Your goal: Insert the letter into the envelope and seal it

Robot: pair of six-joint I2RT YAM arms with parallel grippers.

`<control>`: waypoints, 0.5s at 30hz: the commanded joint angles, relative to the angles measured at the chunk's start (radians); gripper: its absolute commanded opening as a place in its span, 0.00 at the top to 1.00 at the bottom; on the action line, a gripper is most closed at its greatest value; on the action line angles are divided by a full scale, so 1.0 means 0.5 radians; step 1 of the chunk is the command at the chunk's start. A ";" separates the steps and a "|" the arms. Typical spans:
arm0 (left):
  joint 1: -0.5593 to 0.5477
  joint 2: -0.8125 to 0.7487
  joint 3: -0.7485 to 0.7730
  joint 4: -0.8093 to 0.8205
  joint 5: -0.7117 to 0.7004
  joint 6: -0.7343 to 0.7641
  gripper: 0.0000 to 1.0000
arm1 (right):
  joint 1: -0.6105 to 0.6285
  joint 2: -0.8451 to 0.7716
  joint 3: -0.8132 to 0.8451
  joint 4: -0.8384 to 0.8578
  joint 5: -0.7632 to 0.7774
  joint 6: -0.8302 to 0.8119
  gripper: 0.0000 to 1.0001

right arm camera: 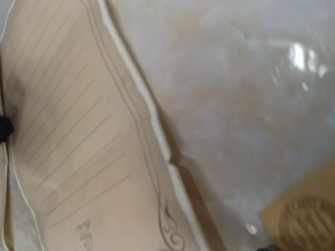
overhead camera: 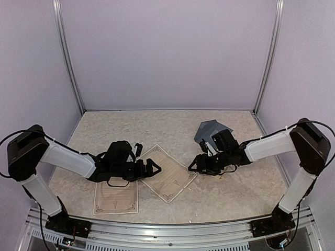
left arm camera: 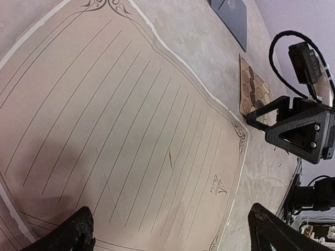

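The letter [overhead camera: 168, 175], a cream lined sheet with an ornate border, lies tilted on the table between my two grippers. My left gripper [overhead camera: 153, 168] is open over its left part. In the left wrist view the sheet [left arm camera: 120, 130] fills the space between the wide-apart fingertips [left arm camera: 73, 232]. My right gripper [overhead camera: 195, 163] is at the letter's right corner with its jaws apart and nothing in them. The right wrist view shows the letter's edge [right arm camera: 157, 141] slightly raised over its shadow. The slate-blue envelope [overhead camera: 212, 130] lies behind the right gripper, flap open.
A second cream sheet [overhead camera: 116, 197] lies near the front left. A small brown sheet of round stickers [left arm camera: 254, 89] lies next to the right gripper [left arm camera: 298, 125]. Pale lavender walls and metal posts enclose the table.
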 commanded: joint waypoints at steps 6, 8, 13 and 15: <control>-0.011 0.106 -0.032 0.047 -0.003 0.005 0.02 | -0.078 0.187 0.167 -0.057 -0.125 -0.158 0.32; -0.011 0.119 -0.035 0.041 -0.004 0.001 0.02 | -0.085 0.217 0.190 -0.065 -0.167 -0.173 0.32; -0.011 0.133 -0.037 0.012 -0.027 -0.005 0.02 | -0.085 0.288 0.245 -0.115 -0.273 -0.197 0.37; -0.013 0.131 -0.040 0.004 -0.036 -0.007 0.02 | -0.086 0.311 0.253 -0.110 -0.320 -0.186 0.39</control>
